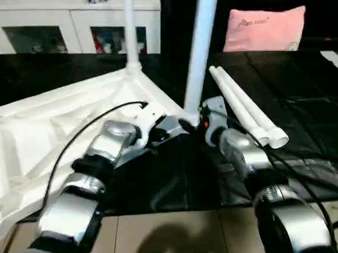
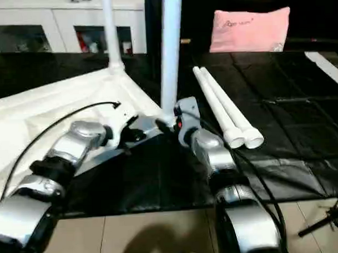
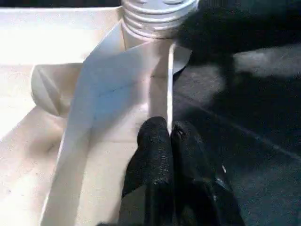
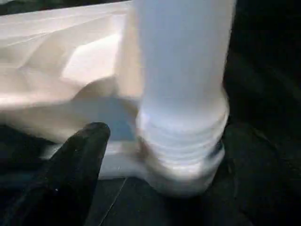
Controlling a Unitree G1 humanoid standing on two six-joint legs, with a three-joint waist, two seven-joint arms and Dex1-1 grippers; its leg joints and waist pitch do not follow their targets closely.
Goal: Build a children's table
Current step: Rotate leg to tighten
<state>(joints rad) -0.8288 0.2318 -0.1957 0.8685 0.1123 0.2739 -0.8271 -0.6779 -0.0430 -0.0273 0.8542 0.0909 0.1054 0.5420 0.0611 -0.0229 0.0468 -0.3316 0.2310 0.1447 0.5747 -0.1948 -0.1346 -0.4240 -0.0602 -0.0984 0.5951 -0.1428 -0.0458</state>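
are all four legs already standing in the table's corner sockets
No, two white tube legs lie loose side by side on the black mat, while just two others stand upright in corner sockets of the upturned table top.

Looks like a home room, staged for robot work. Cues: white cabinet [image 1: 71,27] with glass doors along the back wall, small colourful items blurred behind the glass. Pink pillow [image 1: 264,29] propped at the far side. Floor is pale tile [image 1: 161,232] near the robot, with a black sheet [image 1: 301,99] spread over a raised table as the work area. White plastic children's table [image 1: 58,125] lies upside down on that sheet, furniture assembly done on the work table. Dark background beyond the pillow, can't tell what's there.
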